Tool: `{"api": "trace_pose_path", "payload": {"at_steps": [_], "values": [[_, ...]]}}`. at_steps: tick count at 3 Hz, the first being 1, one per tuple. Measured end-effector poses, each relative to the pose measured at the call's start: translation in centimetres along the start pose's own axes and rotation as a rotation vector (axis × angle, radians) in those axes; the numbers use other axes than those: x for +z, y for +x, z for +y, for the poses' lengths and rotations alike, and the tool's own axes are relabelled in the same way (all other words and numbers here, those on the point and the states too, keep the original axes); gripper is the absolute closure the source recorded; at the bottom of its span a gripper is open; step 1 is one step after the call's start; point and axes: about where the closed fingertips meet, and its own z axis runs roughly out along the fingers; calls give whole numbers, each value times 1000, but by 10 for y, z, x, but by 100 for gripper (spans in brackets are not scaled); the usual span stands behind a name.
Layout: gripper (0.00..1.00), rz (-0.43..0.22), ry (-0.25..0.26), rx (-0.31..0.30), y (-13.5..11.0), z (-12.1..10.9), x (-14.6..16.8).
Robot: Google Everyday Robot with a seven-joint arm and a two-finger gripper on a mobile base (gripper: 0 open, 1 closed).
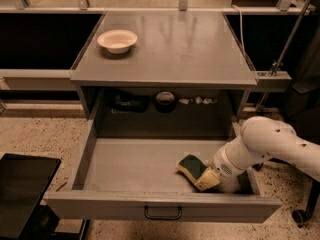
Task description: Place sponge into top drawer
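Observation:
The top drawer [100,206] is pulled wide open below the grey tabletop, with its small black handle [163,213] at the centre of the front panel. The sponge [191,165], dark green over yellow foam, lies tilted inside the drawer at the front right. My gripper [212,177] reaches into the drawer from the right on the white arm [265,144]. Its tip is right against the sponge's yellow end. The gripper's end is hidden behind the wrist and the sponge.
A white bowl [117,40] stands on the tabletop [190,49] at the back left. A dark shelf recess [160,104] above the drawer holds small items. A black object [22,184] stands on the floor at the left, and a metal stand [285,39] at the right.

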Motion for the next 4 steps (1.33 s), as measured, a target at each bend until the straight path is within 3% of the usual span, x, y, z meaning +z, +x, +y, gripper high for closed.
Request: {"api": "trace_pose_path", "payload": {"at_steps": [2,3,4], "values": [[11,0,0,0,0,0,0],[0,0,0,0,0,0,0],[0,0,0,0,0,0,0]]}}
